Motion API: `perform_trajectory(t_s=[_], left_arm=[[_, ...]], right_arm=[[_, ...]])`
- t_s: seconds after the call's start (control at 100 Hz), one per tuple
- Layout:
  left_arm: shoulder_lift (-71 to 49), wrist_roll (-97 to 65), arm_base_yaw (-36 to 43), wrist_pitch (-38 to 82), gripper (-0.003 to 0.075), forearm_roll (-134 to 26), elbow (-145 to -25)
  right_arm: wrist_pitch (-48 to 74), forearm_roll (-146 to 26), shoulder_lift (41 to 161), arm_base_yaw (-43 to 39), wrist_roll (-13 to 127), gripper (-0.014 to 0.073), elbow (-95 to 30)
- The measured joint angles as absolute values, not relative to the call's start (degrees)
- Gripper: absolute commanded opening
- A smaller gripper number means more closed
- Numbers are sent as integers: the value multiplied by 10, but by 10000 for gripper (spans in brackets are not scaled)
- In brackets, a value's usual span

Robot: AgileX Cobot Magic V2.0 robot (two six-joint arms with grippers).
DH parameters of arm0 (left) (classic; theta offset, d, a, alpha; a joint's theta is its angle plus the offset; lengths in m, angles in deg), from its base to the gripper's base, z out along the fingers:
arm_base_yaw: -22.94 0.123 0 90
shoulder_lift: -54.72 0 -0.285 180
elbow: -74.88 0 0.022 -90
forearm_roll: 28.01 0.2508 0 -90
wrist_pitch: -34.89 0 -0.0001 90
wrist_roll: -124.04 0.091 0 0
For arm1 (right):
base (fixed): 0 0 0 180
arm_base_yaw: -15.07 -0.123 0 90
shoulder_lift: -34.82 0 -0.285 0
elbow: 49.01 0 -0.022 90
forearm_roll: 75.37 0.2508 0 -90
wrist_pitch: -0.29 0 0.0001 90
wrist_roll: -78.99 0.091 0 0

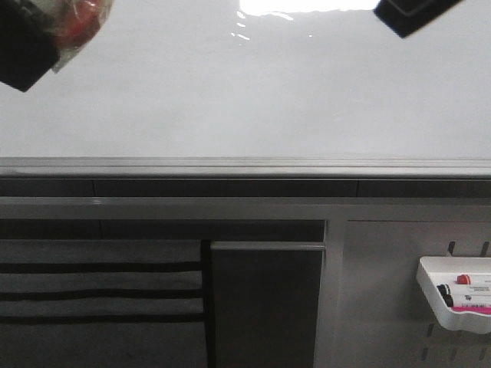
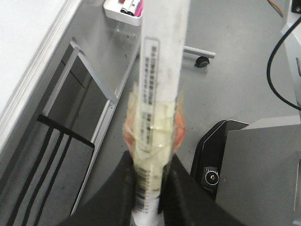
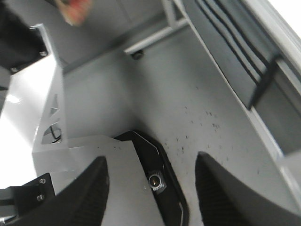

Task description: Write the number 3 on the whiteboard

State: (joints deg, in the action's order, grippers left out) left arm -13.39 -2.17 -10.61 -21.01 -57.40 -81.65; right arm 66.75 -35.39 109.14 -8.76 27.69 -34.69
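Your left pincer (image 2: 149,188) is pinching a long white marker wrapped in yellowish tape (image 2: 160,70), the tape probably padding it for a firmer grip. The large glossy white whiteboard (image 1: 245,84) is filling the upper front view, bare, with no number 3 drawn yet. Your right pincer (image 3: 150,197) is hanging spread and holding nothing, seemingly keeping clear.

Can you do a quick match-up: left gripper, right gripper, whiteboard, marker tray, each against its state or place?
Things:
1. left gripper
2. right gripper
3. whiteboard
4. marker tray

States or places:
A. blank, nothing written yet
B. open, holding nothing
C. hung on the slotted panel below the board, at the robot's right
D. shut on a taped white marker

Pairs: 1-D, 2-B, 3-A, 4-C
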Motion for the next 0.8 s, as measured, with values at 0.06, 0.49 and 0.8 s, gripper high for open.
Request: perform_trajectory(t_s=[0.06,0.49,0.8], left_arm=[[-134,-14,-117,-210,-20,-575,-816],[-134,-6,-168,-211,-20,-576,-818],[-134,-6,-168,-211,-20,-576,-818]], right_arm=[[669,-347,1102,-102,243,367,-363],[646,-390,1190,-275,186,367,-464],[639,-401,1228,-298,188,365,-501]])
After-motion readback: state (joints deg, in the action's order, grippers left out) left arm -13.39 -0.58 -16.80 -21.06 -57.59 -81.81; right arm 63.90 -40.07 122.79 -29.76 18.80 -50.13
